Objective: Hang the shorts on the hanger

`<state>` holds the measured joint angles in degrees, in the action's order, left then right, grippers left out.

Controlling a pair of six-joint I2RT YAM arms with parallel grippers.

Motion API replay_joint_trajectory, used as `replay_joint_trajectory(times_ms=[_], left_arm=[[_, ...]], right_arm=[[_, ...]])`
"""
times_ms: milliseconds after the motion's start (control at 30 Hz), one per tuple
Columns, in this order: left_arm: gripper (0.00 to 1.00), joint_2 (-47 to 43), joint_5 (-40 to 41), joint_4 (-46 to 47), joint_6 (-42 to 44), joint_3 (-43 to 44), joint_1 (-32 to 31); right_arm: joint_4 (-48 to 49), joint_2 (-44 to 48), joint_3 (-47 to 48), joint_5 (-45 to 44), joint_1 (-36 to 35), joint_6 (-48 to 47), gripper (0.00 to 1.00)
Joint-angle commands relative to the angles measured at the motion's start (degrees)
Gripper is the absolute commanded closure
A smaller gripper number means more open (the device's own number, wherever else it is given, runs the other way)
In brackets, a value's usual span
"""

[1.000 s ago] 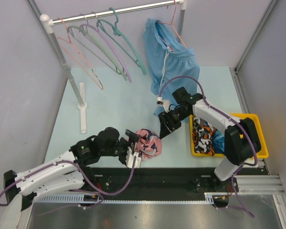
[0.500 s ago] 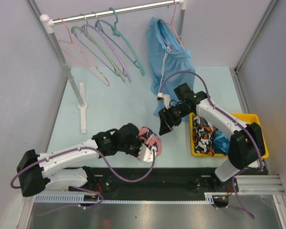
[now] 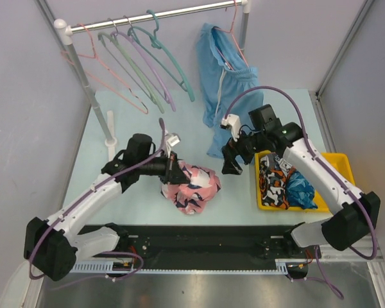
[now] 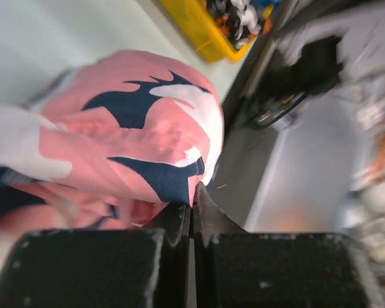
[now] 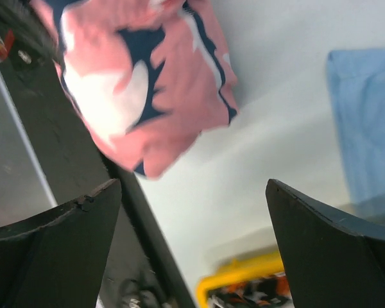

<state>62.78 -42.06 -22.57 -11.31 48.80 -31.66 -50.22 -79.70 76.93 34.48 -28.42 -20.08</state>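
The pink shorts [image 3: 194, 186] with the navy and white print hang bunched from my left gripper above the table near its front edge. My left gripper [image 3: 173, 172] is shut on their left edge. The left wrist view shows the jaws pressed together on a fold of the shorts [image 4: 115, 128], with my left gripper [image 4: 192, 192] at the cloth's lower rim. My right gripper [image 3: 231, 165] stands open just right of the shorts, apart from them. In the right wrist view the shorts [image 5: 135, 83] sit beyond my wide-open right gripper [image 5: 192, 186]. The teal hanger [image 3: 174, 66] hangs on the rail at the back.
Pink, pale green and purple hangers [image 3: 125, 70] share the rail left of the teal one. Light-blue shorts [image 3: 228, 90] hang at the rail's right end. A yellow bin [image 3: 343, 168] with patterned clothes sits at the right. The rack's pole [image 3: 83, 77] stands at the left.
My left gripper shut on the shorts. My right gripper opened wider and rose.
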Motion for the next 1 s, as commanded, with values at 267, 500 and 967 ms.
replay_joint_trajectory(times_ms=[267,500,967], left_arm=[[1.0,0.32,-17.25,21.68,-48.53,-14.34,12.14],[1.0,0.94,-18.93,25.55,-52.49,-16.18,15.31],[1.0,-2.67,-20.95,32.05,-55.66,-21.1,16.1]], right_arm=[[28.56,32.57,-26.16,-14.31,-18.13,-20.78,0.0],[62.88,28.92,-46.06,-41.93,-46.79,-40.01,0.0],[79.05,8.96,-41.69,-48.54,-44.97,-45.06,0.0]])
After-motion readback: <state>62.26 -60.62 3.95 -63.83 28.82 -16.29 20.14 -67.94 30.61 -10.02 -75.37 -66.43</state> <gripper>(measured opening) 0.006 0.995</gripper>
